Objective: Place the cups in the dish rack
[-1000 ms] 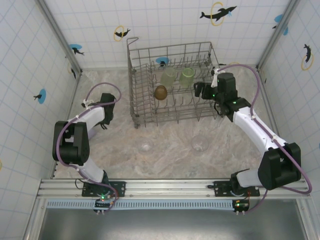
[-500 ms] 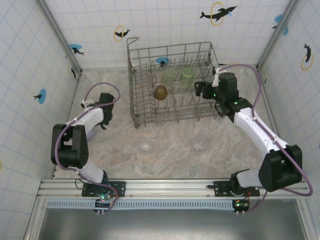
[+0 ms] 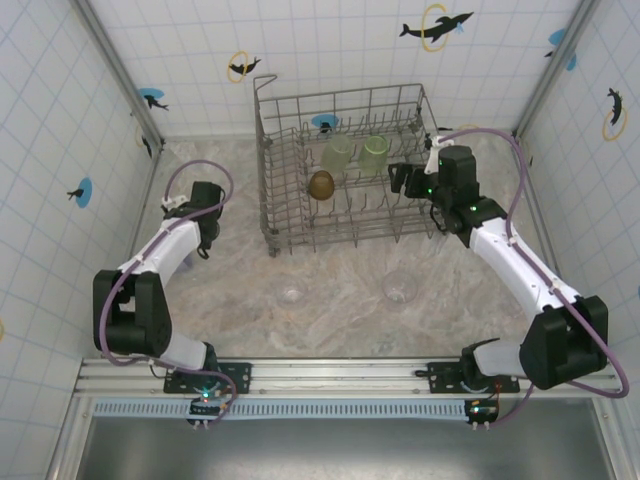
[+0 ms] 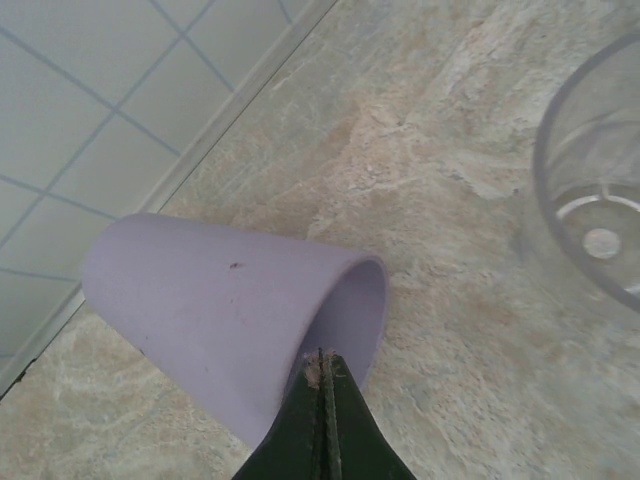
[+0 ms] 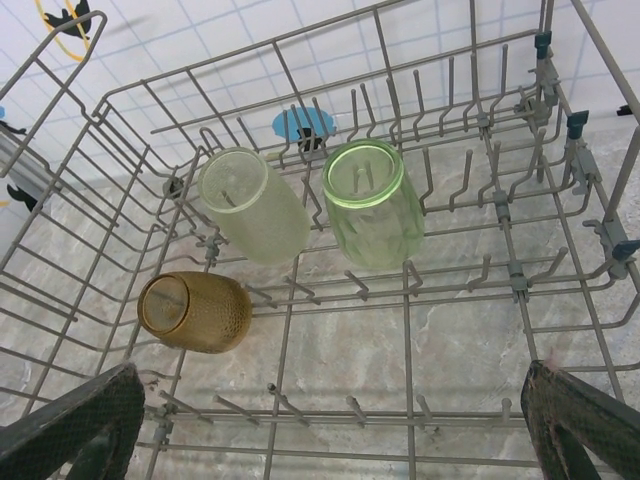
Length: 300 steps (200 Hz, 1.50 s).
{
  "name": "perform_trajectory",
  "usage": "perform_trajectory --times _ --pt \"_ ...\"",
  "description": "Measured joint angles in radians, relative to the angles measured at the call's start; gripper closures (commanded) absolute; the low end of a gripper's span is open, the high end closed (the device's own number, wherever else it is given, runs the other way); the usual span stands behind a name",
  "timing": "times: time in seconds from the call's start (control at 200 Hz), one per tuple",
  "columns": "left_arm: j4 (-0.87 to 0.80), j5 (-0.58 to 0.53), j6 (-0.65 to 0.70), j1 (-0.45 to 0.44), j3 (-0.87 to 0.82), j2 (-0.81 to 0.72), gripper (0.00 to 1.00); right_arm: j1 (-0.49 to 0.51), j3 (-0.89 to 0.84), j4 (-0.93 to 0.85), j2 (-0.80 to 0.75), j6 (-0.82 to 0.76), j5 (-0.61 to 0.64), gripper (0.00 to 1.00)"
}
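Left gripper (image 4: 322, 368) is closed, its tips at the rim of the lilac cup (image 4: 210, 310), which lies on its side on the table (image 4: 450, 120) beside a clear cup (image 4: 600, 200). Right gripper (image 5: 325, 425) hangs wide open over the dish rack (image 3: 268, 190), which holds an amber cup (image 5: 195, 312) and two pale green cups (image 5: 372, 215).

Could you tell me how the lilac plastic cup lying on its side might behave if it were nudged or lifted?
The lilac tapered plastic cup lies on its side on the marbled table, so a push would probably roll it in a curve. It looks thin-walled, so likely light and slightly flexible at the rim.
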Motion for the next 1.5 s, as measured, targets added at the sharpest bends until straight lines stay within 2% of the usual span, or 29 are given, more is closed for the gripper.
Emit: perform_trajectory --times 0.275,0.425,0.55,0.676,0.806,0.991,1.116,1.501 --pt "-0.023 0.003 0.006 0.000 0.000 -0.022 1.00 0.018 -0.014 0.002 -0.014 0.000 -0.032 0.00" --pt "-0.061 -0.005 -0.014 0.000 0.007 -0.030 0.58 0.054 -0.025 0.005 -0.023 0.000 -0.074 0.00" --pt "-0.085 -0.009 -0.022 0.000 0.039 -0.074 0.27 0.107 -0.025 0.023 -0.043 0.005 -0.110 0.00" --pt "-0.097 -0.022 -0.019 0.005 0.084 -0.131 0.03 0.189 -0.025 0.055 -0.063 0.012 -0.138 0.00" --pt "-0.103 -0.023 -0.017 0.063 0.111 -0.165 0.03 0.285 -0.025 0.088 -0.064 0.017 -0.153 0.00" --pt "-0.092 0.011 0.011 0.228 0.095 -0.203 0.03 0.464 -0.001 0.122 -0.046 0.007 -0.151 0.00" --pt "-0.075 0.045 0.026 0.323 0.061 -0.214 0.03 0.552 0.033 0.159 -0.006 0.001 -0.156 0.00" --pt "0.065 0.206 0.075 0.585 -0.021 -0.190 0.03 0.720 0.229 0.190 0.239 -0.004 -0.196 0.00"
